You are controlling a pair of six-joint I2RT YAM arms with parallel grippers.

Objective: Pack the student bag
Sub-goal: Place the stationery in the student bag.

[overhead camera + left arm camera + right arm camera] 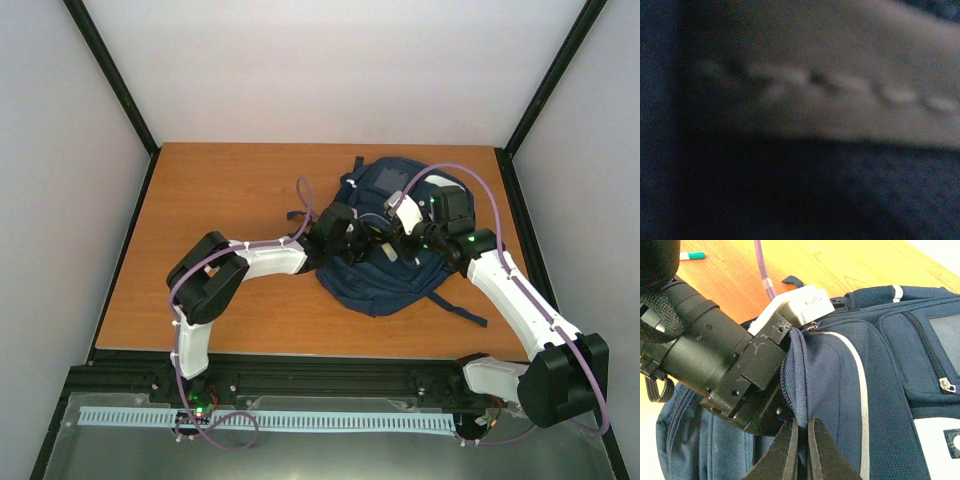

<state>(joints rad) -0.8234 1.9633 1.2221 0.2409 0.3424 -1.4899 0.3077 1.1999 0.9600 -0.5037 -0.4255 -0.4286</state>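
The student bag (385, 278), navy blue with thin white stripes, lies on the table right of centre. My left gripper (345, 232) is pushed into its open top from the left, so its fingers are hidden. The left wrist view is dark and blurred, showing only light grey lining (840, 100) and navy fabric. My right gripper (803, 423) is shut on the zipper edge of the bag (890, 390) and holds that edge up, right beside the left gripper's black body (735, 370). In the top view the right gripper (392, 245) sits over the bag's middle.
A white pen with a teal cap (692, 256) lies on the wooden table (230, 190) beyond the left arm. A dark strap (460, 308) trails from the bag toward the front right. Black frame posts stand at the table's sides.
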